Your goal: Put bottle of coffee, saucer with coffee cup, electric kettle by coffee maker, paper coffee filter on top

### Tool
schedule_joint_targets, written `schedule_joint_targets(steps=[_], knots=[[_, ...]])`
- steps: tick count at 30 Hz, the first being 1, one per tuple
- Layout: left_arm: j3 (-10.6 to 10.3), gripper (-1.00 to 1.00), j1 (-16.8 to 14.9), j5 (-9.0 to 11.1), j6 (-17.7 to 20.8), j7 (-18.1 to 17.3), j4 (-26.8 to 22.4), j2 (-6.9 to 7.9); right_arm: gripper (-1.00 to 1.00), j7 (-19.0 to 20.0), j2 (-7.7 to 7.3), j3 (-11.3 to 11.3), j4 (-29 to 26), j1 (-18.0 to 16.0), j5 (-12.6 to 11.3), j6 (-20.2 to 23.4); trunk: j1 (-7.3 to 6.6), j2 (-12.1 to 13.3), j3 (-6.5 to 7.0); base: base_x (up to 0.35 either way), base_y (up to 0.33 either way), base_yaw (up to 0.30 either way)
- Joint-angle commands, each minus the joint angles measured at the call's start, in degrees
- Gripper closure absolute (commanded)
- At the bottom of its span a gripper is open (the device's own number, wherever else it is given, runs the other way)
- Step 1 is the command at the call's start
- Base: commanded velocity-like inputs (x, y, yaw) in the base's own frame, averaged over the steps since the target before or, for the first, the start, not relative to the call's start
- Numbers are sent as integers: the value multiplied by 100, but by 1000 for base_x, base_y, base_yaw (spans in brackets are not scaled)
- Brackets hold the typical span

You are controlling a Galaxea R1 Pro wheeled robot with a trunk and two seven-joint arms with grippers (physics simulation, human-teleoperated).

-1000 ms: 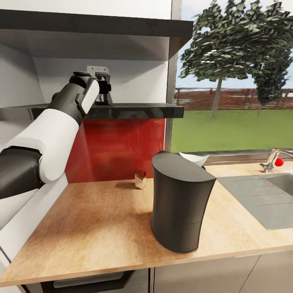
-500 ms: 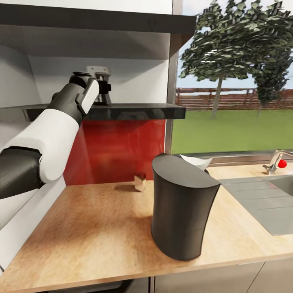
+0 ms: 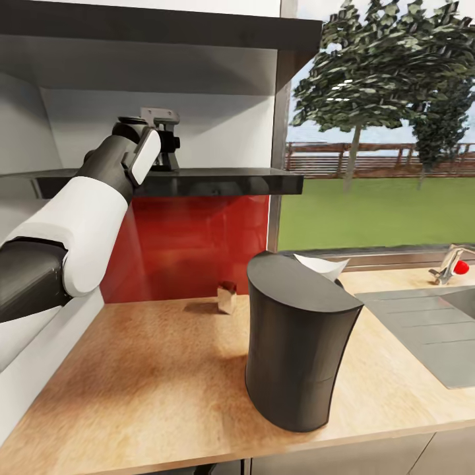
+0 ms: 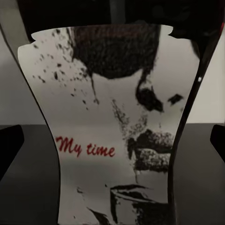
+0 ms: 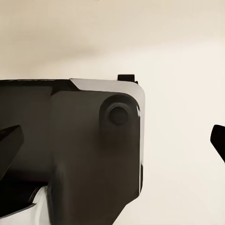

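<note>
My left arm reaches up to the dark kitchen shelf [image 3: 224, 179], where my left gripper [image 3: 166, 146] stands at shelf height. In the left wrist view the bottle of coffee [image 4: 108, 117], dark with a white "My time" label, stands on the shelf between the spread fingertips [image 4: 9, 145] of my open left gripper [image 4: 112, 145]. The tall black coffee maker [image 3: 293, 356] stands back-on on the light-wood kitchen countertop [image 3: 152, 369]. A white paper coffee filter [image 3: 322, 266] pokes up at its far top edge. My right gripper [image 5: 112, 140] is open with nothing between its fingers.
A small brown-and-silver block [image 3: 227, 297] sits by the red backsplash. The steel sink [image 3: 429, 330] and a tap [image 3: 448, 264] with a red knob lie to the right. A second shelf hangs above. A window is behind the counter.
The head view has shifted a little, so the counter and coffee maker sit slightly differently in it. The left arm holds its place at the shelf.
</note>
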Motion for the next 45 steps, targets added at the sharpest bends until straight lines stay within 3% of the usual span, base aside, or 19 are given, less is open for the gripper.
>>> schedule_joint_targets(steps=[1, 24, 25, 45], knots=[[-36, -100, -2, 58, 21, 46, 0, 5, -100, 19, -1, -50, 1, -1, 58, -7, 3, -3, -2, 145, 0, 0], [-35, -100, 42, 64, 72, -173, -17, 5, -100, 19, -1, -50, 3, -1, 59, -5, 3, -3, -2, 23, 0, 0], [-35, 100, 42, 65, 73, -174, -13, 5, -100, 19, -1, -50, 3, -1, 59, -7, 3, -3, -2, 0, 0, 0], [-28, 100, 42, 55, 65, -166, -16, 13, -100, 19, -1, -50, 3, -1, 59, -1, 3, -3, -2, 0, 0, 0]])
